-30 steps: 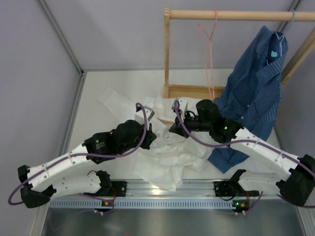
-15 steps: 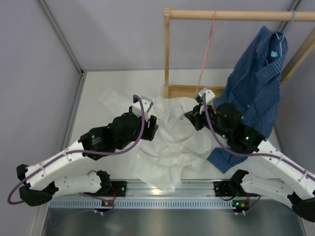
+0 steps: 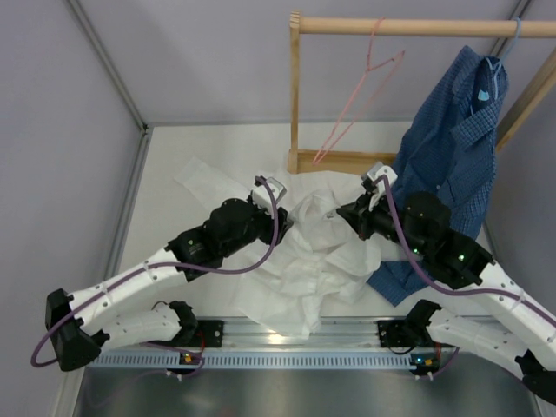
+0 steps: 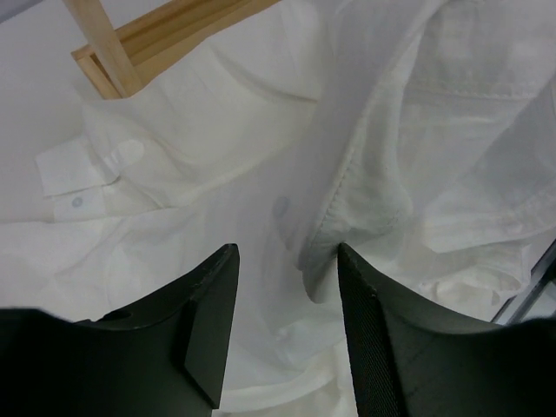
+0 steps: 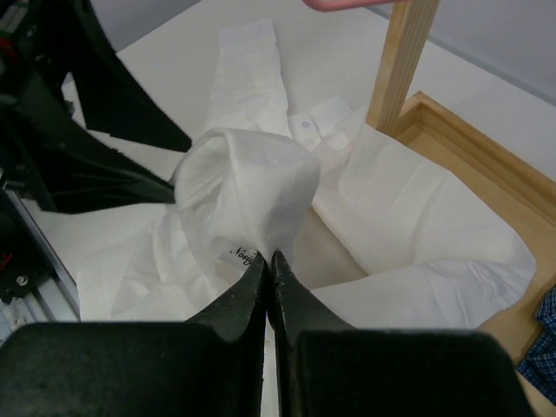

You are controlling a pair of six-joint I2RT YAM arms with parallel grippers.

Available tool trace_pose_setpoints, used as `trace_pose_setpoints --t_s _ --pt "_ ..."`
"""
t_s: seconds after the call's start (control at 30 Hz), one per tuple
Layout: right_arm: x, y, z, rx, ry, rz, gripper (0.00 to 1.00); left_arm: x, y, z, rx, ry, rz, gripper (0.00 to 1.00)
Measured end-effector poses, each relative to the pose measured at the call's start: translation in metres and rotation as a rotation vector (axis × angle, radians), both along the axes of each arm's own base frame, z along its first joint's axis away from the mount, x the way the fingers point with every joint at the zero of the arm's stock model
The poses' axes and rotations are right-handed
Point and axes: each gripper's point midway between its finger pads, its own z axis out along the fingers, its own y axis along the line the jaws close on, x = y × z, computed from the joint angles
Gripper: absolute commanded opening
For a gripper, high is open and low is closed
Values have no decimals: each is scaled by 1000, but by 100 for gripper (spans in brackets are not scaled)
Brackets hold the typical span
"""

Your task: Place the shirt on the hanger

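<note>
Grey walls close in a white surface (image 3: 217, 148) in the overhead view, with a wooden clothes rack (image 3: 294, 95) at the back. A second ago the thin pink wire hanger (image 3: 360, 106) hung straight down from the rail. Now it is swung out, its triangle slanting down and left towards the rack's base. The large white thin-fabric button-up shirt (image 3: 300, 261) lies crumpled on the surface between the 2 arms, nowhere on the hanger. The left hand (image 3: 280, 217), clenched a second ago, has let go and sits at the shirt's left side. The right hand (image 3: 347, 213) has shifted a little to the right and holds up a peak of white cloth. A dark blue checked shirt (image 3: 447, 148) hangs on a light blue hanger (image 3: 512, 39) at the right. My reading is that the grip is being rearranged and threading has not begun.

Left wrist view: the left hand's 2 fingers stand apart, released, over a stitched hem of the shirt with nothing pinched. A buttoned cuff (image 4: 74, 178) lies near the rack's base.

Right wrist view: the right hand is clenched on a raised fold of the shirt. This is probably by the neck, since a small sewn label (image 5: 241, 254) sits just beside the fingertips. Its cursive black writing starts "Non"; the rest is hidden. No other writing shows in any view.
</note>
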Motion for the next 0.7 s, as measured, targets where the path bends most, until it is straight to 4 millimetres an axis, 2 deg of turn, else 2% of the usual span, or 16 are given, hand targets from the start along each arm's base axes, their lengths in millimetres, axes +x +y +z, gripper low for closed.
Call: trace_pose_setpoints --t_s 0.1,0.13,0.2,0.4,0.53,0.57,0.63,0.7 --pt "-7 -1 0 -5 -4 30 0 18 -5 -2 -15 -6 4 43" --pt "-9 0 0 -8 -4 44 0 22 -7 -5 -13 -5 -2 33" --pt "-12 1 0 -10 -6 64 0 25 -14 -10 -14 2 -37 29" --pt "-14 1 -1 -16 -7 71 0 8 -39 -13 -72 20 -203 27" --pt "-13 0 -2 -21 -8 67 0 -4 -48 -11 -109 27 -279 38" --pt "-12 0 -2 -22 -8 67 0 -6 -50 -11 -115 28 -293 38" --pt "-12 0 -2 -22 -7 68 0 -8 -52 -10 -127 31 -310 36" --pt "-13 0 -2 -22 -8 68 0 -10 -54 -7 -141 31 -322 19"
